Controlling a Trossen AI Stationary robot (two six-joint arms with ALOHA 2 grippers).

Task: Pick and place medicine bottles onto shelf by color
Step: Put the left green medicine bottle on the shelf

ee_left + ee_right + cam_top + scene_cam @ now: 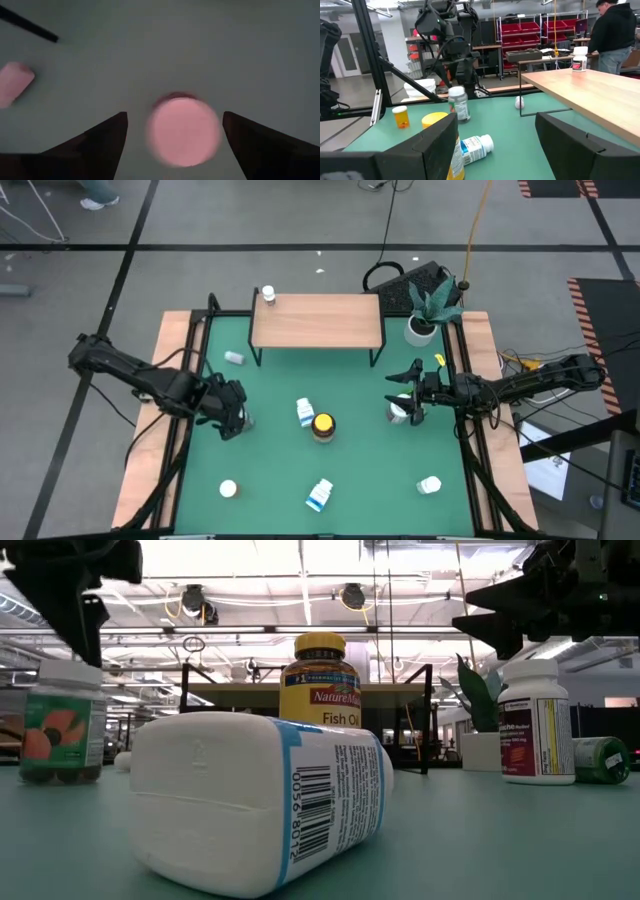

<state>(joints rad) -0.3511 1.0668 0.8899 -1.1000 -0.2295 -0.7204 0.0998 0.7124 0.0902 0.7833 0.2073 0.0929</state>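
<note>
My left gripper (236, 418) hangs open over the mat's left side, pointing down. An upright bottle with a white cap (184, 131) and a green and orange label (60, 725) stands on the mat below it. The fingers are on either side of the cap, clear of it. My right gripper (405, 395) waits open at the right, pointing level, above an upright white bottle (535, 720). The shelf (315, 320) stands at the far side with one white bottle (268, 295) on its far left corner. An amber bottle with a yellow lid (322, 425) stands mid-mat.
Several white and blue-labelled bottles lie about the mat: (305, 412), (320, 495), (228, 489), (429, 485), (234, 357). A green bottle (600, 760) lies at the right. A potted plant (430, 310) stands beside the shelf's right end. A person (615, 35) stands beyond the table.
</note>
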